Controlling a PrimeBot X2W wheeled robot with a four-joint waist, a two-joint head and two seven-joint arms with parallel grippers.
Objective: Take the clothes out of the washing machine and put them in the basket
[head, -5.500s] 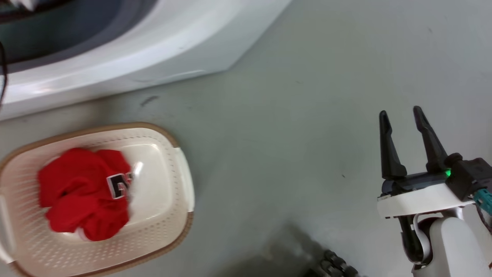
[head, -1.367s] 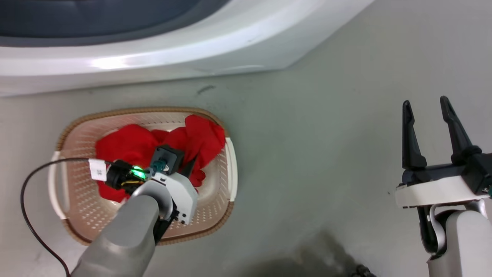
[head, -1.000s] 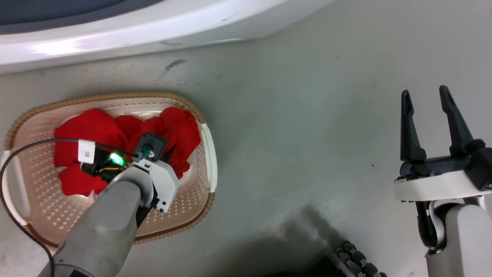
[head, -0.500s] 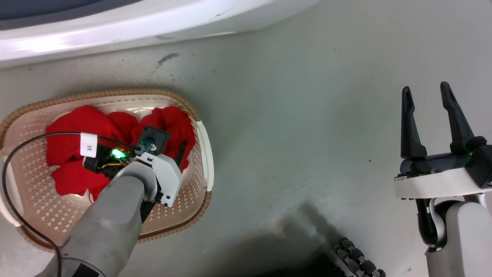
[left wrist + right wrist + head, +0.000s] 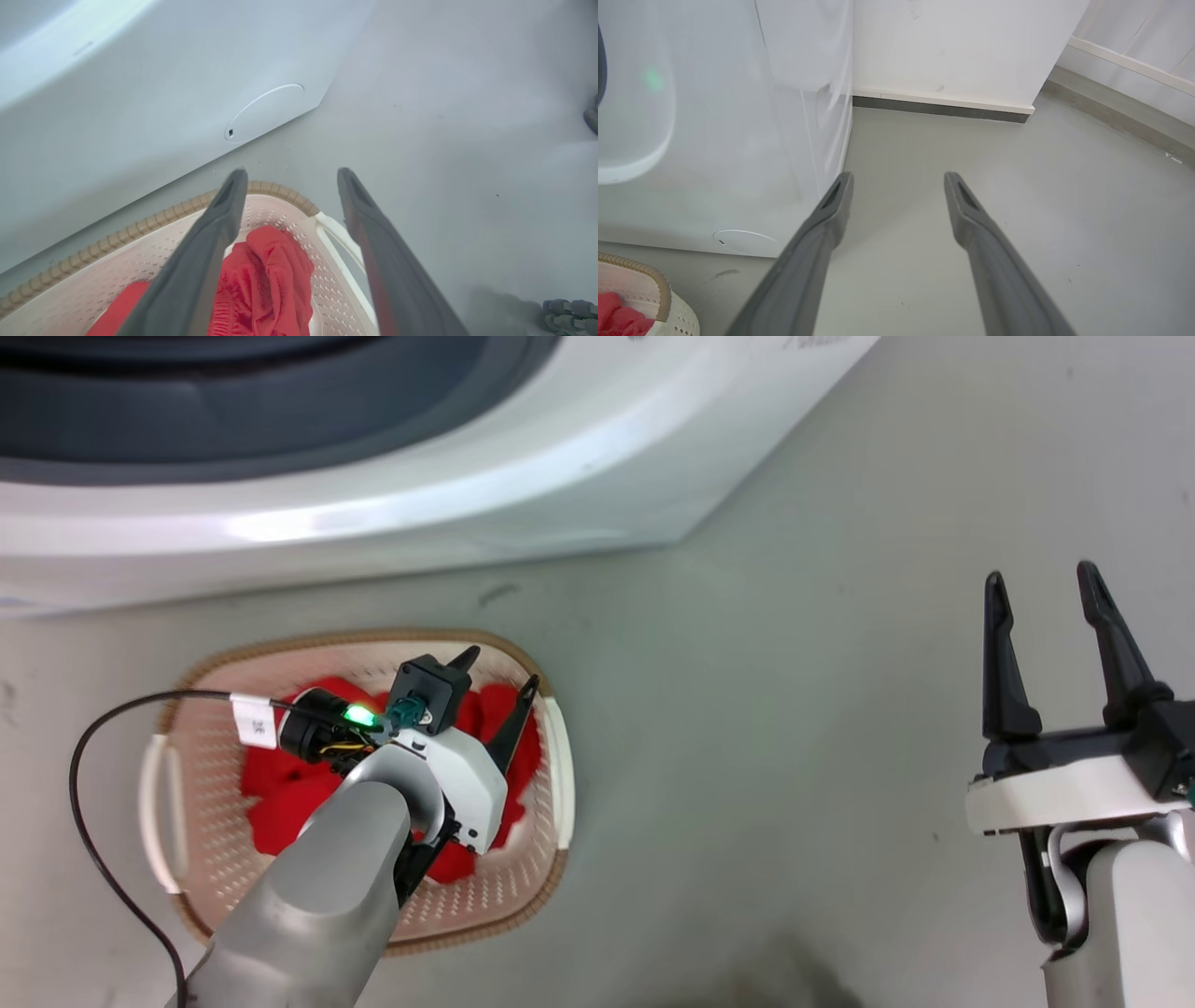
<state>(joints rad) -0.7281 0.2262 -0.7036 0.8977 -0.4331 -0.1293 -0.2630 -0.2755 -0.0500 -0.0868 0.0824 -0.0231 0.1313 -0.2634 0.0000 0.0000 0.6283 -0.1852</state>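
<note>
I'm looking at a laundry room: a white front-loading washing machine (image 5: pixel 392 513) stands on a smooth grey floor (image 5: pixel 794 728), by white walls (image 5: pixel 962 46) with dark skirting (image 5: pixel 943 108).

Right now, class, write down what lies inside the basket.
Red clothes lie bunched inside the basket. The left pincer hangs open above them, gripping nothing. Its arm covers the middle of the pile, so what lies under there cannot be seen.
</note>
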